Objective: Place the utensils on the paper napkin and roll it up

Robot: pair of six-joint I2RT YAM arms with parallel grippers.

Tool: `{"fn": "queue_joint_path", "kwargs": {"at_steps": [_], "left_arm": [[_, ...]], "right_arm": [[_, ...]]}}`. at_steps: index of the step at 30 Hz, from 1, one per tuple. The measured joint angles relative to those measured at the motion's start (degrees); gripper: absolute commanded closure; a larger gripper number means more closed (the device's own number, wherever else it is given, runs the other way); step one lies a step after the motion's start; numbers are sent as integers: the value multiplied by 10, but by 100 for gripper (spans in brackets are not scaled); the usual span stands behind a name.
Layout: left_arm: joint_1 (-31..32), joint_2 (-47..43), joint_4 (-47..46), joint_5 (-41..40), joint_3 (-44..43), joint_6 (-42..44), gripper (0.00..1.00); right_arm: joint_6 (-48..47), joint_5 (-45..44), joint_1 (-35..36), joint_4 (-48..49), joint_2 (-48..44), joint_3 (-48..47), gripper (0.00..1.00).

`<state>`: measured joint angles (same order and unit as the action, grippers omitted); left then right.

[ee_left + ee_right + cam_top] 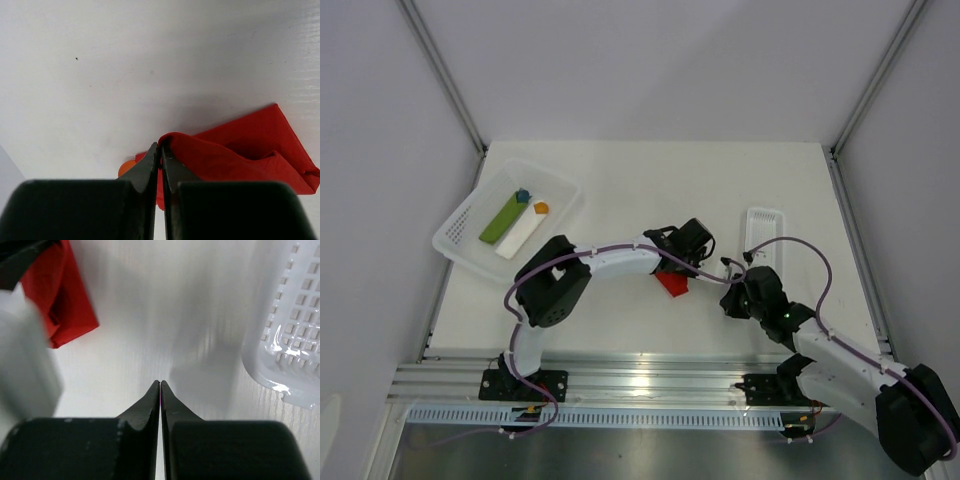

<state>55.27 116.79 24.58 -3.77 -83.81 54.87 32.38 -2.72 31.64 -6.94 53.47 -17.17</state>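
- Now, my left end effector [161, 147] is clenched on a raised fold of the paper napkin [240, 150], with the red paper pinched between the two fingertips.
- That paper napkin is bright red, thin and creased. It is not lying flat but sits as a rumpled, folded wedge, one layer lapped over another.
- In the left wrist view, one sharp corner of it points off to the right.
- A small rounded orange bit [126, 167] peeps out from under the napkin's left edge, just beside my left finger. It looks like the end of a utensil, though I cannot tell which piece.
- The napkin lies on the white bench [640, 190] between my two arms, nearer the near edge than the far one.
- My right end effector [160, 383] is clenched on itself, its fingertips meeting over bare bench, near the napkin but apart from it.
- Just to the right of it stands a small white perforated basket [285, 330], its rounded rim close to that side.
- A larger white tray [460, 218] sits at the bench's far left, well apart from the napkin. It holds a green bar [503, 222], a white strip [520, 237], a blue block [523, 196] and an orange block [541, 208].
- Beyond the napkin, white bench surface runs on to the far edge, where grey walls close it in at the back and on both sides.
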Motion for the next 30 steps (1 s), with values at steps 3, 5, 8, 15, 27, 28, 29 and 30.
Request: {"fn": "queue_joint_path", "kwargs": {"at_steps": [3,5,8,15,27,28,29,30], "left_arm": [[-1,3,-1,-7,-1,-1,93],[-1,7,0,-11,-3,-4,93],[-2,14,0,-17,-7,-6,92],[-2,18,3,-19,-7,-8,93],[-11,18,9,-21,-12,-9,92],[-11,18,11,-21,-12,-8,92],[-11,18,13,-21,-12,-9,92],[-11,18,14,-21,-12,-9,92]], "right_arm": [[-22,-3,6,-16,-33,-4,100],[-39,-8,15,-23,-56,-5,100],[-54,-11,31,-25,-76,-5,100],[-68,0,87,-24,-75,-5,100],[-138,41,157,141,0,9,100],[-149,31,171,153,12,9,100],[-164,17,189,165,21,9,100],[-180,2,208,175,26,9,100]]}}
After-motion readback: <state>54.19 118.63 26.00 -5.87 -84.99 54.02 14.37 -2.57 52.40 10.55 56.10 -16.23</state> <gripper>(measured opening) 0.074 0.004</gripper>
